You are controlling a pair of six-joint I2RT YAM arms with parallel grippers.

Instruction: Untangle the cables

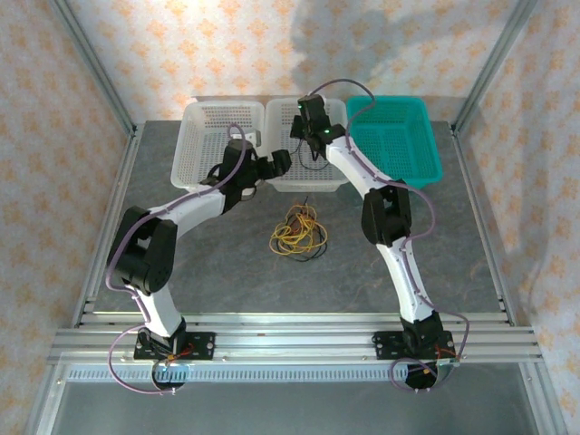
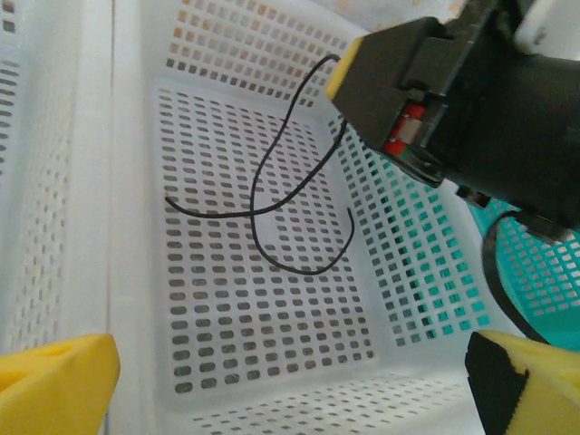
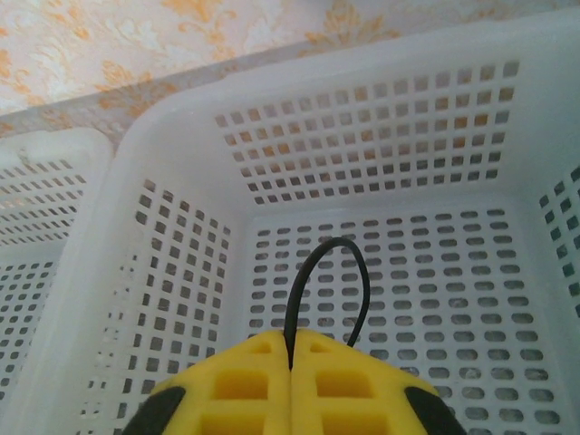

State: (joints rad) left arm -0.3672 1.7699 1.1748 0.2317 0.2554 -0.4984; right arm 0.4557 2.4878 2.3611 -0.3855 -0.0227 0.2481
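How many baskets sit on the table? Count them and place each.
3, side by side at the far edge: left white basket, middle white basket, teal basket on the right.

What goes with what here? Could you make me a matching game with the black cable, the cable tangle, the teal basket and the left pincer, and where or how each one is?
Things:
1. black cable
2. cable tangle
3. teal basket
4. left pincer

Places or states:
A. at the right end of the basket row
B. jaws wide open
C. pinched in the right pincer, dangling into the middle white basket
D. lying on the grey table, in front of the baskets

Pairs: 1-C, 2-D, 3-A, 4-B
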